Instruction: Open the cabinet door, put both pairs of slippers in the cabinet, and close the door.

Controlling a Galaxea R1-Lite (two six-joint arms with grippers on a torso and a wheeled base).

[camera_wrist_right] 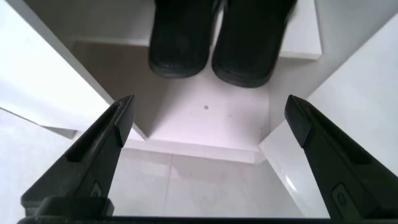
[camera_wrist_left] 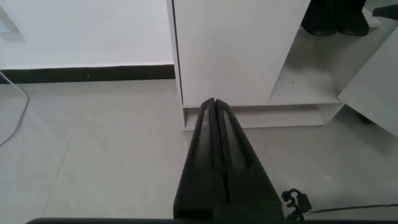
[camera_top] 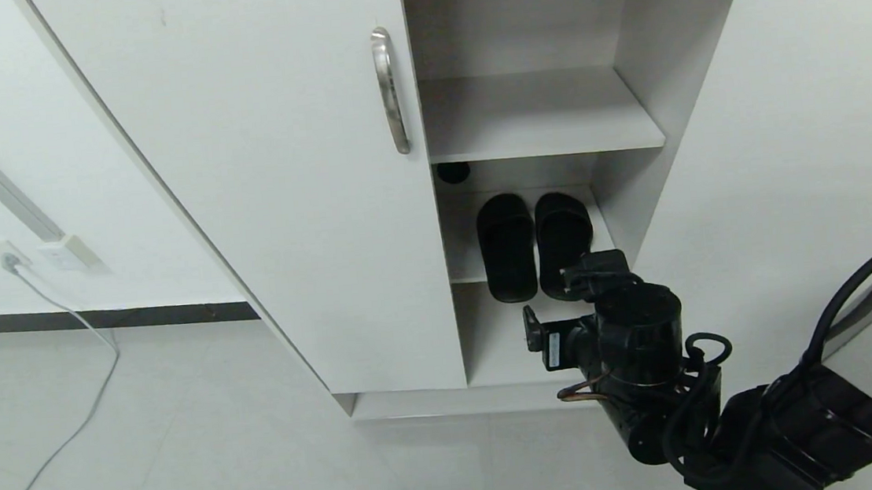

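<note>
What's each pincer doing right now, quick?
Left pincer: closed, holding nothing.
Right pincer: open, holding nothing.

Head view: set high, facing forward and down at the cabinet [camera_top: 264,173] front from a short way off. It takes in the handled door, the open side and the floor [camera_top: 186,456] before the cabinet.

Left wrist view: low over the floor, farther back from the cabinet, aimed at its base along the pressed-together left gripper [camera_wrist_left: 214,106].

Right wrist view: close before the cabinet's open side, low, looking in between the spread fingers of the right gripper [camera_wrist_right: 210,104].

Shared by all three: the slippers [camera_top: 535,244] on the lower shelf [camera_top: 469,266] and the cabinet bottom beneath.
</note>
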